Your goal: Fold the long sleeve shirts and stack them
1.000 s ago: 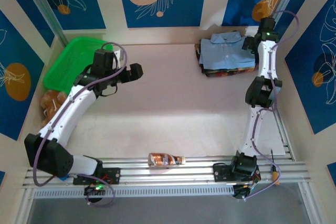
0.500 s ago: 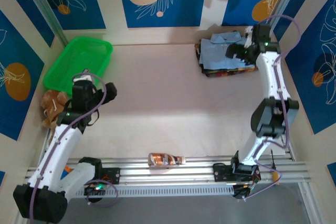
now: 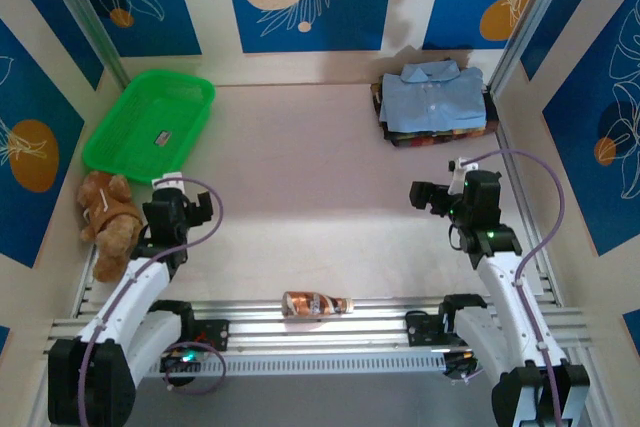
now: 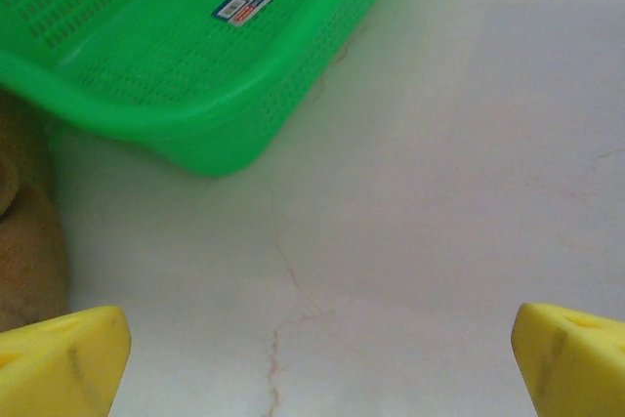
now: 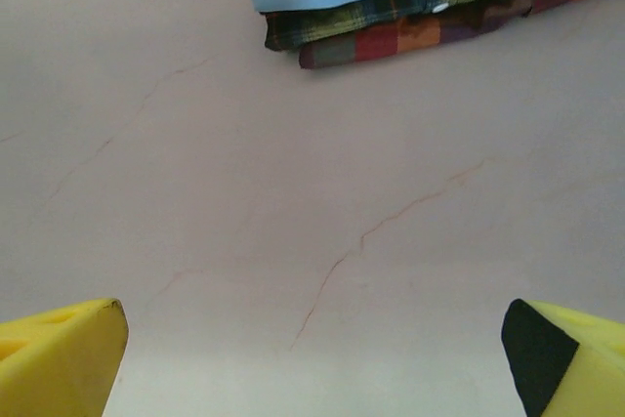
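We start with the pale worktop [image 3: 320, 177], which lies mostly bare between the two arms. That bare stretch would be where cloth gets spread for folding, and nothing is spread on it now.

The green basket [image 3: 150, 117] sits at the far left corner with no cloth in it. We judge it the bin the garments came from, kept off to the side so the middle is free.

At the far right corner the task's things are piled. The light blue shirt [image 3: 430, 95] lies folded on top, collar toward the back wall, and two different plaid shirts lie folded under it, their edges showing along the near side. In the right wrist view the blue layer rests on the checked layers with their near edges sticking out beyond it. From how they lie, we judge folding and stacking done, or very nearly so.

A teddy bear [image 3: 110, 219] lies by the left wall, just beside the left arm, and takes no part in this.

The left end effector [image 4: 314, 363] hangs low over bare worktop near the basket's corner, fingers spread wide and holding nothing. The right end effector [image 5: 314, 354] is likewise spread and empty, facing the pile but well apart from it. Both arms sit folded close to their bases, which we read as a rest pose.

A small bottle [image 3: 317, 303] lies on the rail [image 3: 250, 327] between the bases.
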Tool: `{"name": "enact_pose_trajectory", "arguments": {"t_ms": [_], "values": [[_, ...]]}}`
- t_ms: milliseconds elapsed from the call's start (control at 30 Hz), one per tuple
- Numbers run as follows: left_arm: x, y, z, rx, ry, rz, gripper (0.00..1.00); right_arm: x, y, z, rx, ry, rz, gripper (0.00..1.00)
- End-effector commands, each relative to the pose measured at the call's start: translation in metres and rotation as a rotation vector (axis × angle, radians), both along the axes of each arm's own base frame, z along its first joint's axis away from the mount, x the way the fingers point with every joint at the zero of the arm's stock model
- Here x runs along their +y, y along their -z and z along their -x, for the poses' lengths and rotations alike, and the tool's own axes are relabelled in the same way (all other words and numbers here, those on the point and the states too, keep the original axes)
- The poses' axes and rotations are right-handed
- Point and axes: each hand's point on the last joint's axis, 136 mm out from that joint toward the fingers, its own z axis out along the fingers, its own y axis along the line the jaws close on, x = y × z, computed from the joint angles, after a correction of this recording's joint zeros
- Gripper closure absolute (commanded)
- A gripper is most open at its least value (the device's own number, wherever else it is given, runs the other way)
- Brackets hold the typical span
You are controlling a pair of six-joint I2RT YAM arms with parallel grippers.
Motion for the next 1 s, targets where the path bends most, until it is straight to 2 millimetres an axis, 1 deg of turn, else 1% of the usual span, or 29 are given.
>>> {"name": "enact_pose_trajectory", "arguments": {"t_ms": [0,33,100,167,233,333,433,467,533,567,633,700,800,833,900,967], "values": [[-0.010,-0.022,-0.025,-0.162,0.091,-0.025,0.00,-0.015,-0.012,-0.020,-0.128,0.061,0.026,0.01],[-0.015,-0.020,-0.030,-0.180,0.115,-0.018,0.00,-0.017,-0.009,-0.022,-0.130,0.069,0.018,0.01],[-0.021,-0.012,-0.040,-0.199,0.145,-0.011,0.00,-0.010,-0.009,-0.027,-0.206,0.010,0.000,0.01],[-0.029,-0.004,-0.048,-0.206,0.188,0.000,0.00,-0.013,-0.013,-0.036,-0.289,0.025,0.010,0.01],[-0.039,0.003,-0.054,-0.224,0.247,0.012,0.00,-0.020,-0.004,-0.046,-0.306,0.054,0.025,0.01],[-0.050,-0.002,-0.064,-0.272,0.314,0.004,0.00,-0.020,0.010,-0.060,-0.335,0.055,0.009,0.01],[-0.051,0.004,-0.073,-0.286,0.327,-0.020,0.00,-0.024,0.024,-0.074,-0.343,0.074,0.044,0.01],[-0.053,0.011,-0.075,-0.275,0.341,-0.017,0.00,-0.028,0.026,-0.078,-0.349,0.094,0.037,0.01],[-0.061,0.021,-0.080,-0.258,0.384,-0.015,0.00,-0.028,0.035,-0.084,-0.329,0.087,0.022,0.01],[-0.061,0.026,-0.083,-0.251,0.388,-0.016,0.00,-0.024,0.039,-0.086,-0.328,0.077,0.038,0.01],[-0.058,0.029,-0.086,-0.222,0.367,-0.008,0.00,-0.018,0.043,-0.088,-0.333,0.065,0.067,0.01],[-0.059,0.029,-0.088,-0.231,0.373,-0.009,0.00,-0.014,0.050,-0.090,-0.332,0.046,0.071,0.01],[-0.058,0.032,-0.092,-0.197,0.371,-0.004,0.00,-0.018,0.067,-0.099,-0.301,0.072,0.085,0.01],[-0.057,0.034,-0.093,-0.174,0.366,0.002,0.00,-0.016,0.069,-0.104,-0.296,0.062,0.085,0.01],[-0.055,0.033,-0.094,-0.179,0.360,0.010,0.00,-0.009,0.075,-0.111,-0.225,0.031,0.106,0.01],[-0.055,0.033,-0.094,-0.179,0.357,0.010,0.00,-0.009,0.074,-0.112,-0.225,0.031,0.108,0.01]]}}
